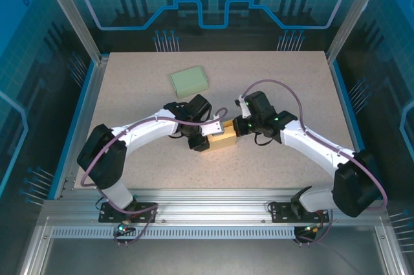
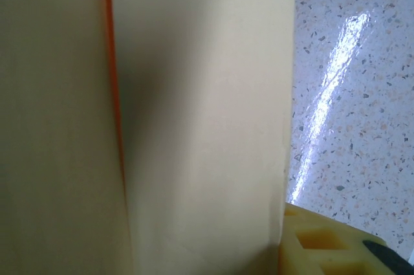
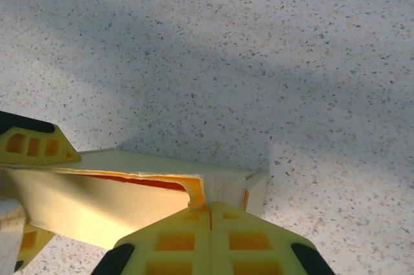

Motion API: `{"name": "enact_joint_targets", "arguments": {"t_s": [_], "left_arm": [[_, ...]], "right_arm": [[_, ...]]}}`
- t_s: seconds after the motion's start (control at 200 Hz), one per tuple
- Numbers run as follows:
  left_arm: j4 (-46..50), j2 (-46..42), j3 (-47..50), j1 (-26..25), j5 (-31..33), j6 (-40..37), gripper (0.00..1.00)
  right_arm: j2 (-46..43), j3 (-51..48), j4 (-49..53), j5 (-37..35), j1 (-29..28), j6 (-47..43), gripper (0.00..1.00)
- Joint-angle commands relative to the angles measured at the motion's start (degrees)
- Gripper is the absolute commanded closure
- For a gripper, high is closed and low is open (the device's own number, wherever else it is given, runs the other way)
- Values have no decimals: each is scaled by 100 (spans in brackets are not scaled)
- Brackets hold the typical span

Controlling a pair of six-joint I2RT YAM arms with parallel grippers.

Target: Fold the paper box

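Speckled bench (image 1: 129, 94): box (image 1: 223, 138) lies lengthwise between claws; left claw (image 1: 204, 140) clamps one end, right claw (image 3: 210, 213), fingers closed together, meets the opposite flap.

I have both arms reaching inward to meet mid-table, elbows bowed outward. My left gripper (image 1: 202, 140) straddles the paper box (image 1: 223, 138), a finger (image 3: 32, 145) on either face. My right gripper (image 3: 210, 213) has its pads pressed together on the box's right end.
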State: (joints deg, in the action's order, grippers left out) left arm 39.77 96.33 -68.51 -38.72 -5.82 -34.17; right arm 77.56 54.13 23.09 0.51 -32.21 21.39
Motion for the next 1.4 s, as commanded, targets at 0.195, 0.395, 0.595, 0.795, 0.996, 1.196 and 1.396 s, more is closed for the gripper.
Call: {"name": "enact_joint_targets", "arguments": {"t_s": [0.195,0.395,0.595,0.795,0.996,1.196,1.396], "left_arm": [[48,417,-21,81,317,-72,61],[107,408,-46,90,405,-37,57],[-66,88,-15,98,399,77,26],[-710,-813,353,93,287,159,7],[-1455,-1933,944,93,662,535,6],[-822,-2457,933,93,1287,1429,42],[-99,-2288,649,100,1109,2383,46]], "right_arm": [[-28,-342,443,-245,-7,-130,100],[-154,-489,378,-217,-23,-82,100],[-140,-430,353,-280,-23,-58,100],[-114,-409,378,-306,-27,56,100],[-196,-406,402,-272,-66,173,100],[-188,-110,568,-271,-110,259,100],[-171,3,694,-289,-137,288,100]]}}
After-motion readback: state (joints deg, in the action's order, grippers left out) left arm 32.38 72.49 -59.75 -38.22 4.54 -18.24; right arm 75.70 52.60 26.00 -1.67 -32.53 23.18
